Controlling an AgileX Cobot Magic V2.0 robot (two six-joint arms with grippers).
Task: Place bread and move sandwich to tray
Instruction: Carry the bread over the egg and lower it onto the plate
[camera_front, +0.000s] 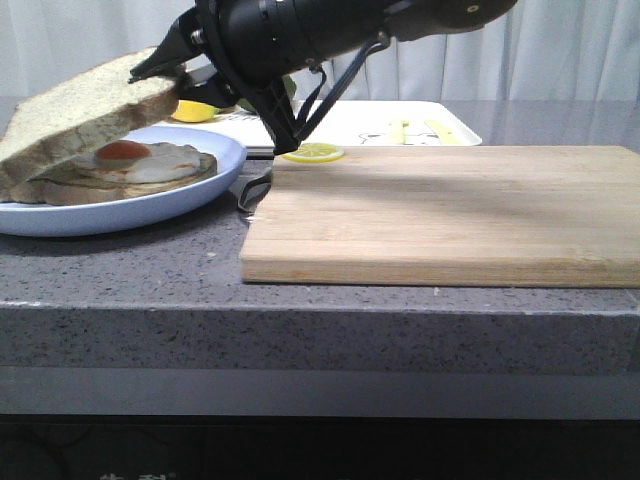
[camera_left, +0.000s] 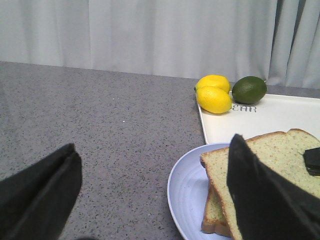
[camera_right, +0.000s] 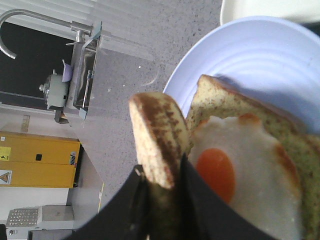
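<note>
My right gripper (camera_front: 175, 85) is shut on one end of the bread (camera_front: 90, 105), a thick brown-crusted slice. It holds the slice tilted, with the far end resting over the lower slice and fried egg (camera_front: 140, 162) on the light-blue plate (camera_front: 120, 215). In the right wrist view the gripper (camera_right: 161, 172) pinches the bread (camera_right: 159, 130) edge-on beside the egg (camera_right: 240, 165) and the plate (camera_right: 260, 55). My left gripper (camera_left: 153, 142) is open and empty, well above the counter beside the plate (camera_left: 190, 190) and bread (camera_left: 280, 160). The white tray (camera_front: 400, 118) lies behind the plate.
A wooden cutting board (camera_front: 450, 215) fills the right of the counter, with a lemon slice (camera_front: 312, 152) at its back left corner. Two lemons (camera_left: 214, 95) and a lime (camera_left: 249, 89) sit at the tray's (camera_left: 280, 117) far corner. A dark utensil (camera_front: 255, 190) lies between plate and board.
</note>
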